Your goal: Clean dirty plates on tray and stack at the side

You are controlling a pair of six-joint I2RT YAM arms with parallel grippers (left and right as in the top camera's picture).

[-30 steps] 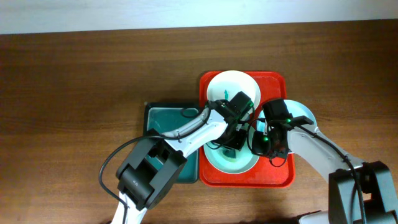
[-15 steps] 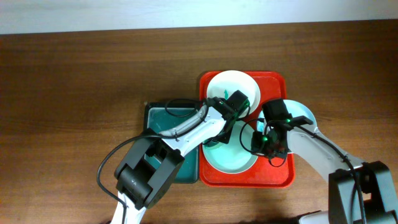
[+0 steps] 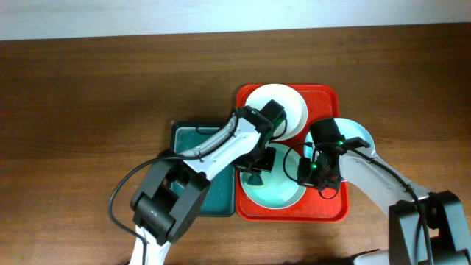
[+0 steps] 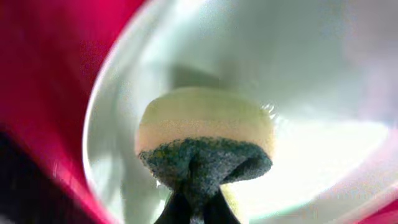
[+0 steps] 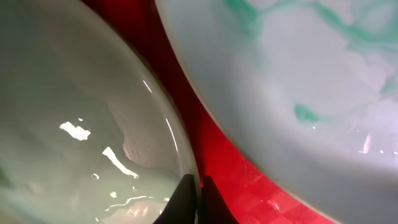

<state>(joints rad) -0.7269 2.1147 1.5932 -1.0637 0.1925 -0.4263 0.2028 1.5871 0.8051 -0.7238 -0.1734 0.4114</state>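
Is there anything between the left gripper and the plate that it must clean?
Only the sponge that the left gripper itself pinches; it lies over the nearer plate on the tray. Nothing else visible is in the way.

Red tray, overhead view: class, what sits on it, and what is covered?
A white plate at the back, a pale green plate in front, a third plate overhanging the right rim. The left arm and right arm hide the tray's middle and parts of both nearer plates.

Dark brown wood-grain tabletop [image 3: 88, 81], evenly lit, mild glare. Pale strip [image 3: 221, 11] along far edge, possibly wall, too little visible to tell.
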